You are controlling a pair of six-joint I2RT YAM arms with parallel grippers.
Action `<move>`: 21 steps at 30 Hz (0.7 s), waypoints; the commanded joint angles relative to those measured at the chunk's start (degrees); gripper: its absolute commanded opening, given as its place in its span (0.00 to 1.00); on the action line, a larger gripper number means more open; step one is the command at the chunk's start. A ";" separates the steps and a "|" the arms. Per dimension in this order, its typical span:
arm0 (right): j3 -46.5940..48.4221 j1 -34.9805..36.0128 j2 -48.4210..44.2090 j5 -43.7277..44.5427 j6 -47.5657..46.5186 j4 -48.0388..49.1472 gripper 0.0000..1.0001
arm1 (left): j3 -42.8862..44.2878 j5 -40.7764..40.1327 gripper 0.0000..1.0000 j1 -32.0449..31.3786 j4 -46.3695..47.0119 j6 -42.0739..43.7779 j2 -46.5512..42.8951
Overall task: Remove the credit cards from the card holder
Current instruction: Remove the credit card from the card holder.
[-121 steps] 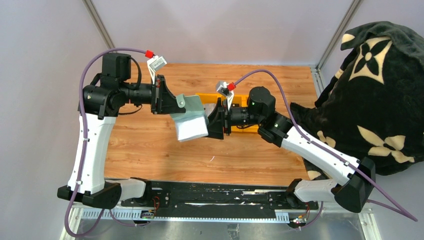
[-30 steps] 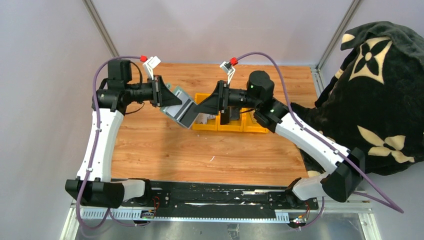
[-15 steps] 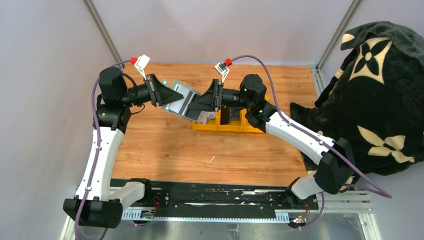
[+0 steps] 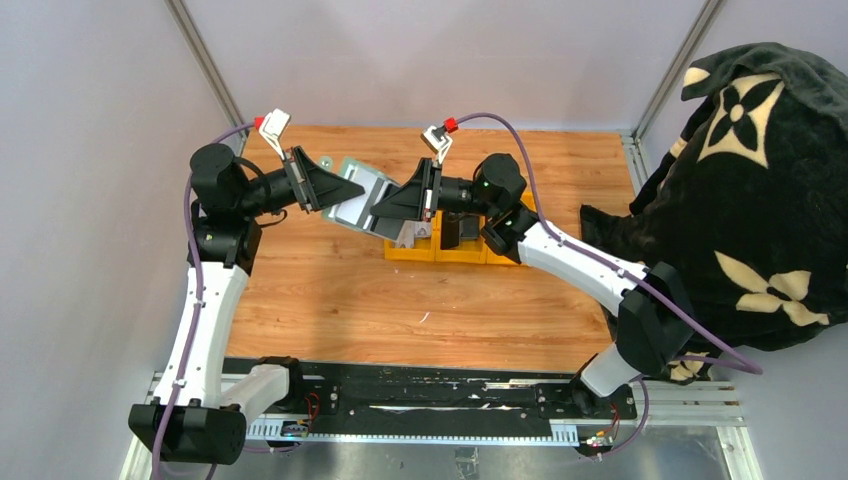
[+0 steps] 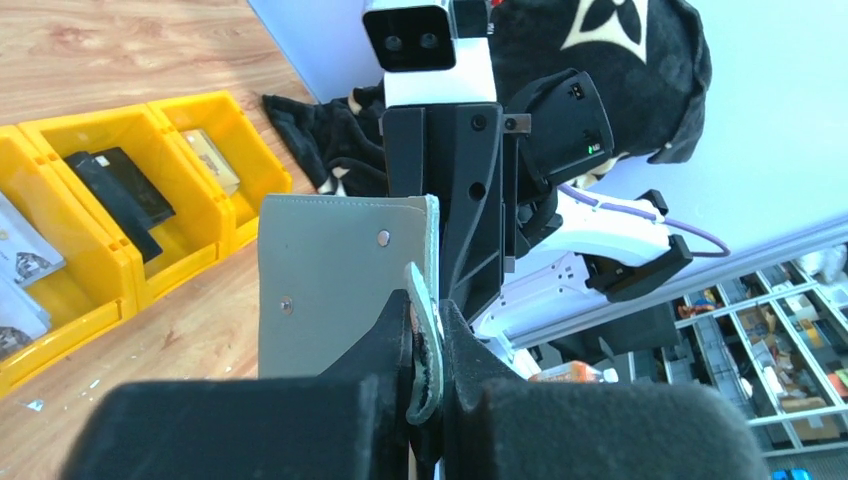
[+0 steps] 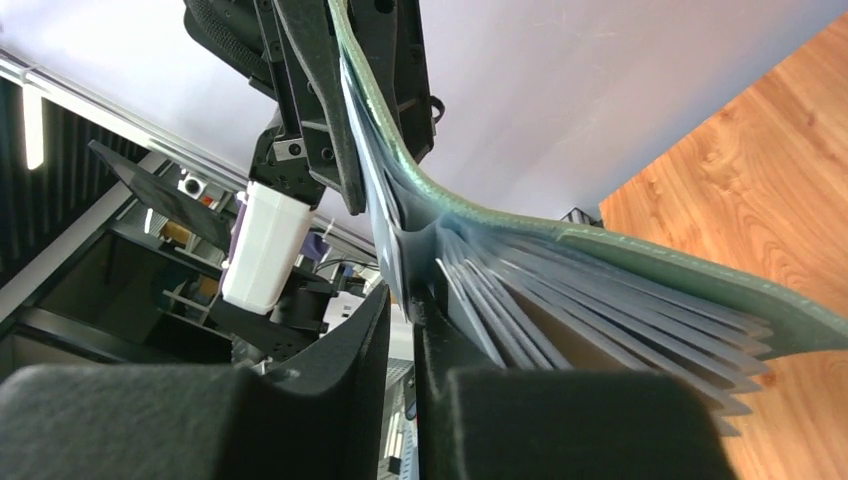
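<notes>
Pale lilac walls close in a wooden surface (image 4: 330, 300), and a black blanket (image 4: 760, 200) with cream flower and four-point motifs is heaped at its right edge. The blanket shows no lettering, and any print on the cards is too small to read.

The card holder (image 4: 362, 198) hangs in the air above the far part of the surface, just left of a yellow three-compartment bin (image 4: 465, 257). From above, its long axis runs from far-left to near-right, tilted. In the left wrist view its sage-green cover faces the camera with two small metal studs. In the right wrist view the accordion pockets fan out towards the surface.

The left gripper (image 5: 425, 325) is closed tight on the edge of the cover. The right gripper (image 6: 403, 300) meets it from the other side, its fingers nearly together and pinching a leaf at the root of the fan.

The credit cards (image 5: 115, 185) lie in the bin: a black one in the middle compartment, a tan one in the end compartment and pale ones in the other end
</notes>
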 commanded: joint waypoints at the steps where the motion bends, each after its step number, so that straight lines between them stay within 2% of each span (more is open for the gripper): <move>1: -0.57 1.31 -0.53 -1.89 2.35 6.94 0.12 | -1.92 3.55 0.14 -0.57 3.47 -3.13 -1.16; 5: -1.82 1.26 -1.15 -1.96 2.52 7.67 0.00 | -4.12 3.97 0.29 -0.60 4.20 -4.25 -1.89; 7: -2.71 1.31 -1.47 -2.05 2.71 8.48 0.00 | -5.08 4.47 0.37 -0.57 4.26 -4.80 -2.19; 9: -3.62 1.34 -1.82 -1.97 2.49 8.40 0.00 | -5.84 4.98 0.40 -0.61 5.00 -5.50 -2.41; 12: -4.48 1.29 -2.37 -1.85 1.93 7.65 0.00 | -6.45 5.58 0.34 -0.59 5.93 -6.55 -2.51; 17: -6.97 0.62 -4.24 -1.16 -0.05 4.58 0.00 | -7.30 6.88 0.15 -0.57 10.95 -10.34 -2.33; 21: -8.80 0.17 -5.58 -1.21 -0.54 4.33 0.00 | -6.98 6.63 0.08 -0.60 11.24 -10.54 -2.21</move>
